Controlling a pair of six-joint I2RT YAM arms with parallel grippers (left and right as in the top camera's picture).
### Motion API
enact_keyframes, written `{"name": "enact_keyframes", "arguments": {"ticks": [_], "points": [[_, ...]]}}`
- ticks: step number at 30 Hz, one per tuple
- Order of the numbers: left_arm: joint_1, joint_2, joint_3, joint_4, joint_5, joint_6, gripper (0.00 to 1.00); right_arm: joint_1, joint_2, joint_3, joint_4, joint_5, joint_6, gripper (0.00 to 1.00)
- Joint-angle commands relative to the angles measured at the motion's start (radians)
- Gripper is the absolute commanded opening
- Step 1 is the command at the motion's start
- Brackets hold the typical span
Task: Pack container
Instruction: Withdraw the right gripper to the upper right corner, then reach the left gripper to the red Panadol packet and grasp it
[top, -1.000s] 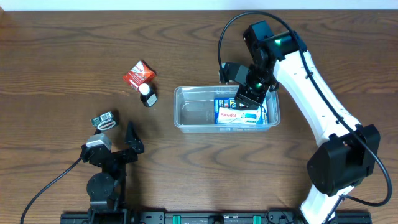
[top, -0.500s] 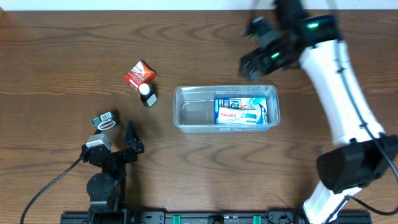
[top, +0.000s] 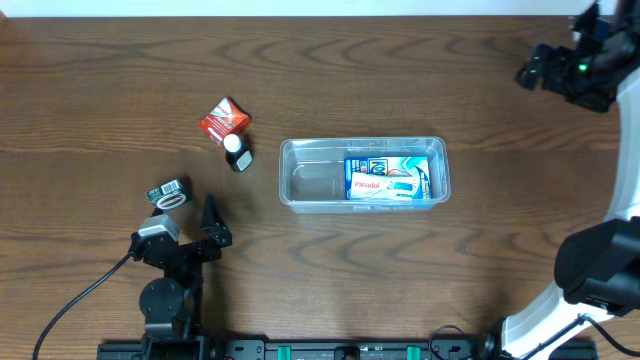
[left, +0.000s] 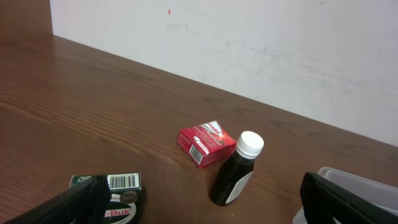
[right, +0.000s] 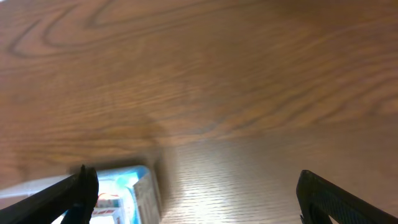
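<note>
The clear plastic container (top: 300, 190) lies at the table's middle with a white and blue Panadol box (top: 385, 184) and blue packets in its right half. Its corner shows in the left wrist view (left: 348, 180) and in the right wrist view (right: 140, 186). A red packet (top: 222, 119), a dark bottle with a white cap (top: 236, 152) and a green box (top: 168, 193) lie left of it. My left gripper (top: 205, 232) is open and empty, raised at the front left. My right gripper (top: 545, 72) is open and empty, high at the far right.
The white wall (left: 249, 43) runs along the table's far edge. In the left wrist view the red packet (left: 205, 143), the bottle (left: 236, 171) and the green box (left: 115, 190) lie ahead of the fingers.
My right gripper has risen out of the container and swung far to the right and back. The Panadol box stays in the container. The left arm has not moved.
</note>
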Motion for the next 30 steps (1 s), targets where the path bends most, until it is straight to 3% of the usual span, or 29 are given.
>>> {"name": "enact_keyframes", "arguments": {"ticks": [1, 3, 6, 11, 19, 24, 30], "points": [[0.001, -0.006, -0.022, -0.036, -0.011, -0.006, 0.98, -0.049, -0.024, 0.014, 0.0, -0.004, 0.024, 0.99], [0.001, -0.006, -0.021, -0.026, 0.001, -0.011, 0.98, -0.068, -0.024, 0.014, 0.0, -0.004, 0.024, 0.99], [0.002, -0.001, 0.0, -0.047, 0.175, 0.087, 0.98, -0.082, -0.024, 0.014, 0.0, -0.004, 0.024, 0.99], [0.002, 0.113, 0.169, -0.233, 0.164, 0.063, 0.98, -0.084, -0.024, 0.014, 0.0, -0.004, 0.024, 0.99], [0.017, 0.593, 0.704, -0.578, 0.137, 0.083, 0.98, -0.084, -0.024, 0.014, 0.0, -0.004, 0.024, 0.99], [0.019, 0.914, 1.041, -0.803, 0.158, 0.2, 0.98, -0.084, -0.024, 0.014, 0.0, -0.004, 0.024, 0.99], [0.019, 1.197, 1.299, -0.829, 0.159, 0.298, 0.98, -0.084, -0.024, 0.014, 0.0, -0.004, 0.024, 0.99]]}}
